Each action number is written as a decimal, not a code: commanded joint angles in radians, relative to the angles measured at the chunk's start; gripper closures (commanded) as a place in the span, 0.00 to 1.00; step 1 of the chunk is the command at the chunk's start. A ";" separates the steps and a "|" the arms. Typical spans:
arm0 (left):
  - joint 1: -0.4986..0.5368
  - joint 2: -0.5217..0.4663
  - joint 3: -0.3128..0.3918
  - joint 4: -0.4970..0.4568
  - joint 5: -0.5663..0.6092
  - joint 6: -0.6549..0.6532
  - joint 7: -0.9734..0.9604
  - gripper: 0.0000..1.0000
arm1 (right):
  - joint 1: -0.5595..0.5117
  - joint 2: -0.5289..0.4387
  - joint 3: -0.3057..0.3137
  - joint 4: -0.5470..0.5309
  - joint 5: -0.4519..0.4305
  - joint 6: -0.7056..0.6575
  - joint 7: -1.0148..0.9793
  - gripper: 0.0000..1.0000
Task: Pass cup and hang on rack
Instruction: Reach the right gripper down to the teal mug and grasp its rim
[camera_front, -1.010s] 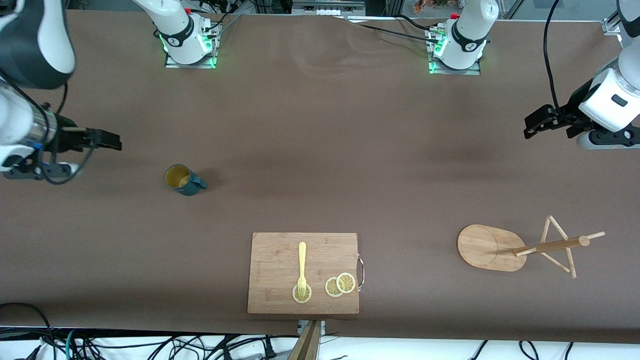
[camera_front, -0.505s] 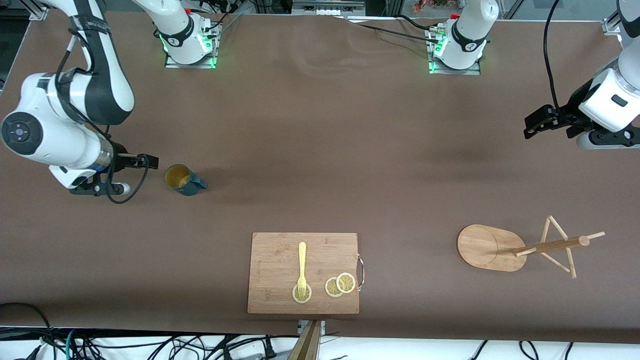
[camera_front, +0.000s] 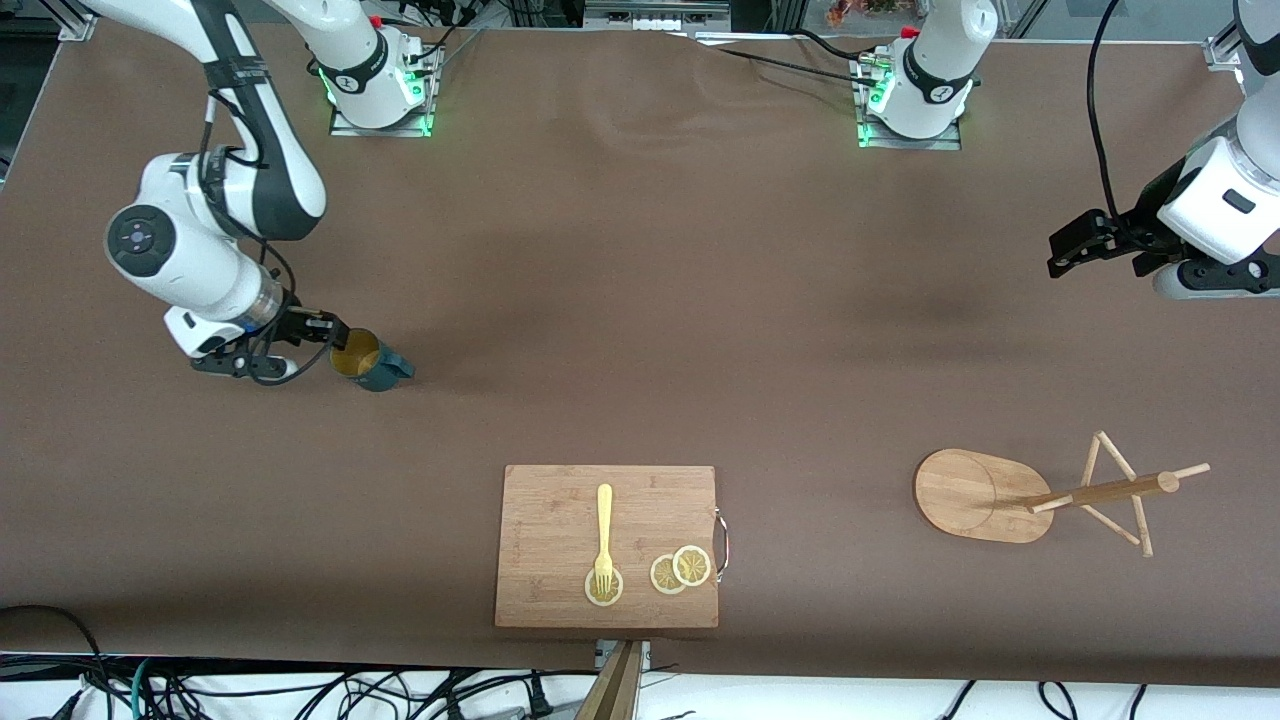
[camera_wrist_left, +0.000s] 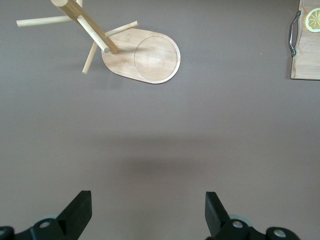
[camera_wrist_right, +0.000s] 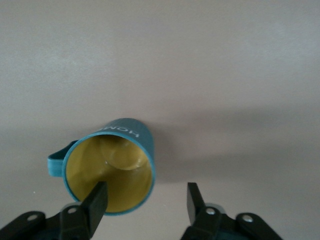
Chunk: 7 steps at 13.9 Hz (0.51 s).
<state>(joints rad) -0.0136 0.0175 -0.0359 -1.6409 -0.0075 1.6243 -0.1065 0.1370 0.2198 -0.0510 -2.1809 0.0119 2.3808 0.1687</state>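
Brown matting covers the whole table (camera_front: 640, 300), and most of it lies bare, with wide open room through the middle between the two bases. The right arm, reaching down from its base at about 11 o'clock in the front view, bends low and brings the right gripper (camera_front: 322, 330) to the rim of the cup (camera_front: 368, 360); in the right wrist view its jaws are spread, one finger (camera_wrist_right: 96, 200) still above the mouth, the other outside the teal wall, not yet pinching it. The cup stands upright on the mat toward the right arm's end, handle pointing away from the gripper. The left arm waits at about 3 o'clock, the left gripper (camera_front: 1075, 245) over bare mat with jaws spread wide and nothing between them. The bamboo cutting board (camera_front: 560, 510) lies at 6 o'clock, close to the table's near edge, carrying a yellow fork (camera_front: 604, 530) and lemon slices (camera_front: 681, 568). The rack (camera_front: 1010, 495) stands near 4 o'clock, well apart from the cup.
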 joint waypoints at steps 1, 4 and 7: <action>0.003 0.012 0.002 0.032 -0.012 -0.021 0.021 0.00 | 0.004 -0.010 0.005 -0.037 0.011 0.055 0.029 0.44; 0.003 0.012 0.002 0.032 -0.014 -0.021 0.021 0.00 | 0.004 -0.002 0.005 -0.077 0.010 0.115 0.038 0.75; 0.003 0.012 0.002 0.032 -0.014 -0.021 0.021 0.00 | 0.003 0.029 0.003 -0.076 0.010 0.127 0.037 0.95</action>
<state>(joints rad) -0.0136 0.0175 -0.0359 -1.6408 -0.0075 1.6243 -0.1065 0.1381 0.2378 -0.0470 -2.2431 0.0119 2.4774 0.1969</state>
